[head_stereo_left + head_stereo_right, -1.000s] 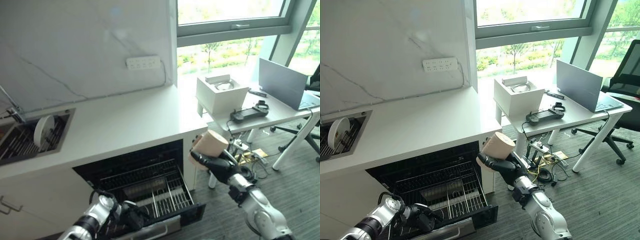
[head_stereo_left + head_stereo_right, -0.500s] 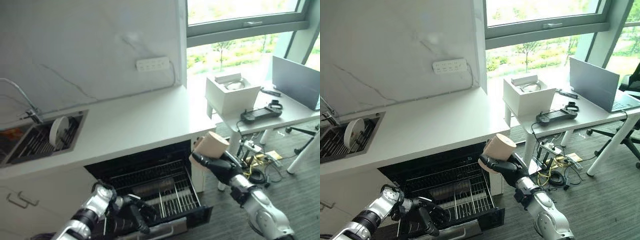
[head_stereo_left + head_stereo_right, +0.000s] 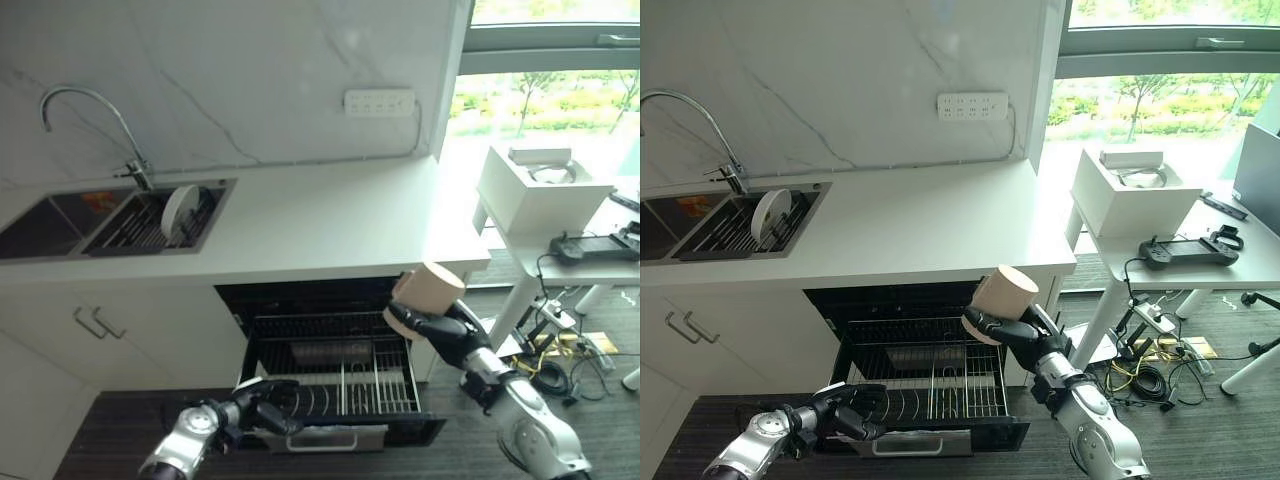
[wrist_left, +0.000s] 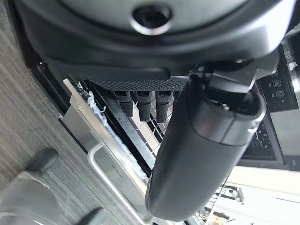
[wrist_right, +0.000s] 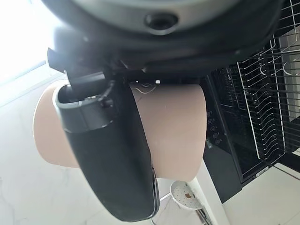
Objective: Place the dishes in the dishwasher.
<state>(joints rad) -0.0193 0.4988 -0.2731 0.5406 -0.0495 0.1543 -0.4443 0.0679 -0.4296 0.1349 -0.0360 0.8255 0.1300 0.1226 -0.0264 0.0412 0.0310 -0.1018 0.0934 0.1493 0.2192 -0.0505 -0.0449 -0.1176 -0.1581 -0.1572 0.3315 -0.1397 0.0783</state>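
Right hand [image 3: 1025, 338] curled round beige cup [image 3: 998, 300], held above the pulled-out dishwasher rack [image 3: 930, 385]. Left hand [image 3: 845, 410] at the rack's front edge, fingers curled over it. Risk: cup held sideways, could slip or clip the counter [image 3: 940, 225] edge just beside it on lowering.

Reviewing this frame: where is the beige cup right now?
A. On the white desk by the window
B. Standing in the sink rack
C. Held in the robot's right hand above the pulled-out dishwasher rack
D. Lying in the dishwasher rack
C: the right hand has its fingers and thumb wrapped round the beige cup, holding it in the air over the right side of the extended dishwasher rack.
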